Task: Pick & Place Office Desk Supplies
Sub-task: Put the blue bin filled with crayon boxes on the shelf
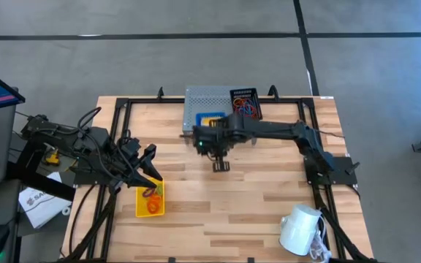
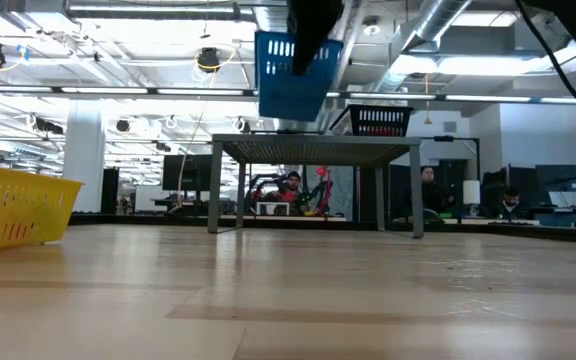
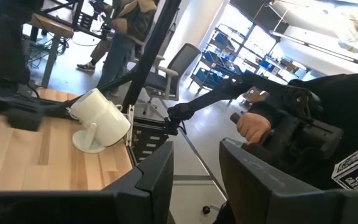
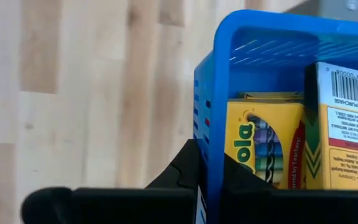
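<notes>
My right gripper (image 2: 308, 45) reaches over the table's middle and is shut on a blue bin (image 2: 293, 78), which hangs in the air in front of the grey riser (image 2: 318, 148). Yellow printed packets (image 4: 263, 146) stand inside the blue bin. A black mesh bin (image 1: 244, 102) holding red and blue loops sits on the riser. A yellow bin (image 1: 150, 199) with orange loops (image 1: 152, 204) stands on the table at the left. My left gripper (image 3: 194, 180) hovers open above the yellow bin's far end, with nothing between its fingers. My right gripper grips the blue bin's side wall at its rim (image 4: 205, 158), one finger (image 4: 178, 171) outside the wall and one inside against the packets. The fingers come from above, pointing steeply down. The bin hangs below them, lifted clear of table and riser and slightly tilted.
A white lamp stands near the table's near right corner. The riser (image 1: 207, 102) stands at the far middle of the table. Bare wood lies between the yellow bin and the lamp. People show in the room beyond.
</notes>
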